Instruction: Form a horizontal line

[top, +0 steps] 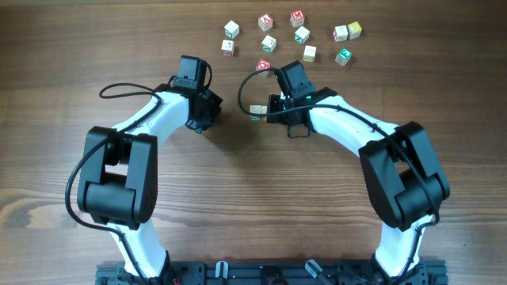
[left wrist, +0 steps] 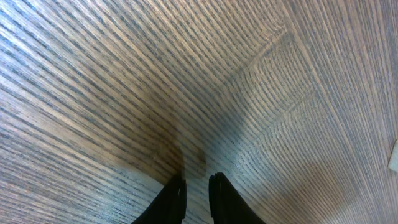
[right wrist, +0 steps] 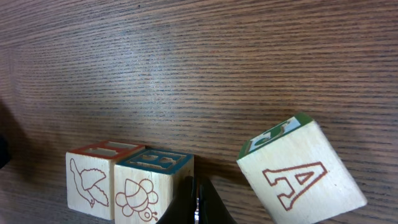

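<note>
The horizontal line (right wrist: 148,186) of small pale wooden letter cubes lies at the bottom of the right wrist view. It also shows just above the middle of the overhead view (top: 257,111), at the tip of the right gripper (top: 268,109). Two of its cubes touch side by side at lower left, one red-topped with a bird outline (right wrist: 90,183) and one teal-topped with a turtle outline (right wrist: 152,186). The green-topped cube with a red letter A (right wrist: 301,180) sits tilted at lower right, apart from the pair.

The right gripper (right wrist: 196,208) stands in that gap at bottom centre, its jaws clenched together with nothing between them, just beside the teal-topped cube. The left gripper (left wrist: 197,196) hovers over the bare brown wood-grain table (left wrist: 186,81) with its jaws slightly parted and grasping nothing. In the overhead view it (top: 203,117) lies left of the row. Loose scattered letter cubes (top: 301,35) lie along the upper edge.
</note>
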`<state>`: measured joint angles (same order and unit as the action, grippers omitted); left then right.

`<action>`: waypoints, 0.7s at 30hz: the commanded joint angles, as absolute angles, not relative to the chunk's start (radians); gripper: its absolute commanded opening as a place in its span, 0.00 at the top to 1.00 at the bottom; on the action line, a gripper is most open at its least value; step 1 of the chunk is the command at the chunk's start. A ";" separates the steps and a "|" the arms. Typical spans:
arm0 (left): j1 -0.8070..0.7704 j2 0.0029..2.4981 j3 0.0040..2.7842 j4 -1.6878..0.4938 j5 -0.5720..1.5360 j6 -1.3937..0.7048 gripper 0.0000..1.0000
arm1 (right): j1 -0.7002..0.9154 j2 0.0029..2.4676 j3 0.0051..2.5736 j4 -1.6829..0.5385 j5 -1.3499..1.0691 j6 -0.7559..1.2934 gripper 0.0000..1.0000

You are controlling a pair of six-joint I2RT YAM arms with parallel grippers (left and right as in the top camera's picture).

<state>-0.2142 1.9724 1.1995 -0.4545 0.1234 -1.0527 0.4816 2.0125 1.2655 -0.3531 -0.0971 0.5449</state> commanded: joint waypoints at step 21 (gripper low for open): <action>-0.218 2.044 1.156 -0.464 0.061 -1.052 0.78 | 0.416 2.032 1.275 -0.654 0.297 0.923 0.95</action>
